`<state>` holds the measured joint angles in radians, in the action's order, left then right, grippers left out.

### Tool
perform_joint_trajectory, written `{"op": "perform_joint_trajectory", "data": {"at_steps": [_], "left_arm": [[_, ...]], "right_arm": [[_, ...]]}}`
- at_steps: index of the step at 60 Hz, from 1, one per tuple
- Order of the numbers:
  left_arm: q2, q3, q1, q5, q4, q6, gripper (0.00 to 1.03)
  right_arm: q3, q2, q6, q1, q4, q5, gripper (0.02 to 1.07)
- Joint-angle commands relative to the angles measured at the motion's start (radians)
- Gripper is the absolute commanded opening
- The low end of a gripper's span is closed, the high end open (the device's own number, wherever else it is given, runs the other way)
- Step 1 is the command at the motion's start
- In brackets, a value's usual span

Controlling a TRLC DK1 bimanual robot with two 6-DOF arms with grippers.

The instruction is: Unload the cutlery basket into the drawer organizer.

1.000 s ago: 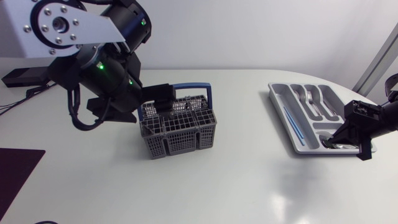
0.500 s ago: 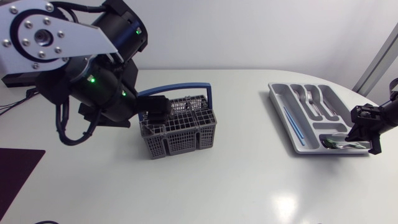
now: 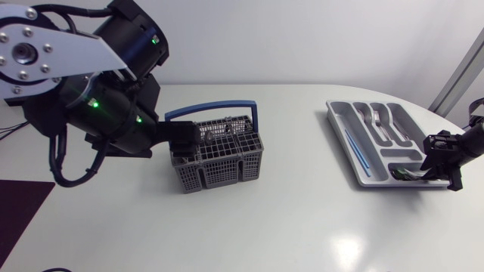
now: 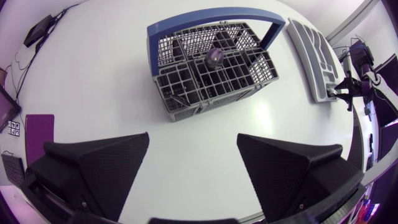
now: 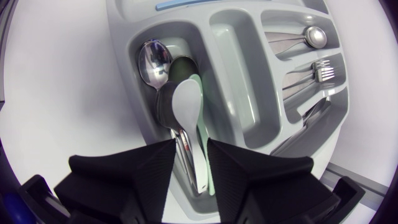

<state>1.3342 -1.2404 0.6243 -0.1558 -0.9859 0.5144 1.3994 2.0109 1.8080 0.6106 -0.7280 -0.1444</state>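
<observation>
The white bench (image 3: 302, 219) has a glossy top, with a soft patch of glare near its front edge. A dark purple mat (image 3: 19, 215) lies flat at the bench's front left corner, partly cut off by the head view. At the far left edge sits a small black box (image 4: 41, 26), and thin black cables (image 4: 23, 55) trail from it across the bench.

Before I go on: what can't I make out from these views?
The basket contents: in the head view the left arm covers one end; the left wrist view shows one dark rounded thing, too small to identify.
Whether the right gripper holds the white spoon: in the right wrist view the handles show between the fingers, but not whether they are gripped; head view too small.
</observation>
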Motion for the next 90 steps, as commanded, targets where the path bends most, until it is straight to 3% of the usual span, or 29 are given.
{"op": "perform_joint_trajectory", "data": {"at_steps": [1,12,19,52,58,65,90], "left_arm": [[-0.018,0.03,0.003,-0.005,-0.007,-0.011,0.99],[-0.012,0.03,-0.003,-0.005,-0.003,0.072,0.99],[-0.006,0.03,-0.006,-0.005,0.0,0.118,0.99],[0.025,0.032,0.012,0.016,0.021,0.325,0.96],[0.033,0.038,-0.009,0.082,0.033,0.354,0.96],[0.033,0.05,-0.018,0.087,0.05,0.394,0.96],[0.036,0.071,-0.015,0.088,0.056,0.653,0.97]], "right_arm": [[-0.002,0.003,0.027,-0.005,-0.001,0.006,0.74],[-0.005,-0.023,-0.029,-0.018,-0.007,0.005,0.96],[-0.019,-0.054,-0.044,-0.026,-0.005,-0.011,1.02],[-0.152,-0.307,-0.18,-0.095,-0.021,-0.101,1.02],[-0.203,-0.363,-0.213,-0.13,-0.021,-0.11,1.02],[-0.25,-0.422,-0.251,-0.173,-0.021,-0.116,1.02],[-0.364,-0.604,-0.547,-0.359,-0.031,-0.135,1.02]]}}
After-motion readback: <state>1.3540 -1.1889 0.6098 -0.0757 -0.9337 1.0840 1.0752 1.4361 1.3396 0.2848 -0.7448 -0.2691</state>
